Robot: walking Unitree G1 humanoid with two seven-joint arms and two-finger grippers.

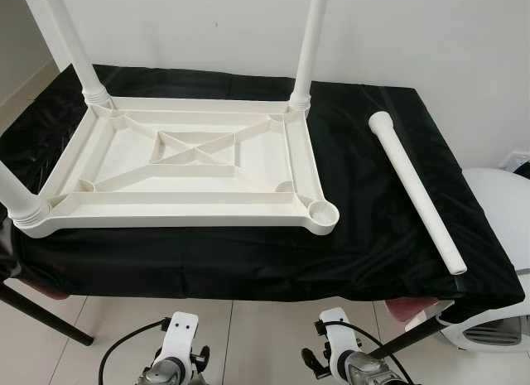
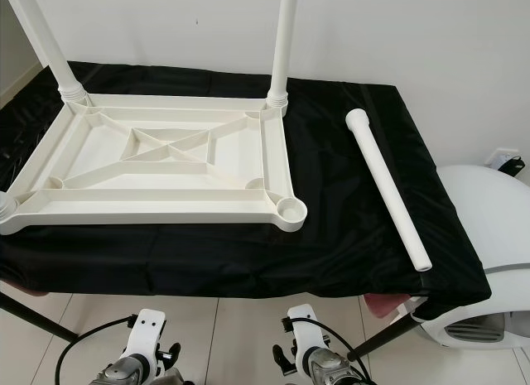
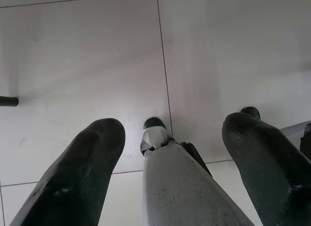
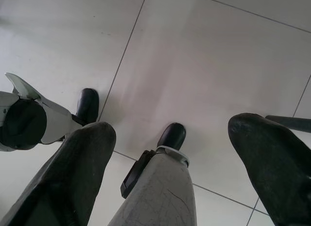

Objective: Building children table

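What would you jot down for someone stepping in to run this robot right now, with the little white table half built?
Left gripper: open, holding nothing, arm hanging low over the tiled floor.
Right gripper: the same, open and holding nothing.
The white tabletop lies upside down on the black-covered table.
Done: three legs stand in their corner sockets, far left, far right and near left.
Left to do: the near right socket has no leg. The fourth leg lies loose on the cloth to the tabletop's right. Pick it up and seat it in that socket.
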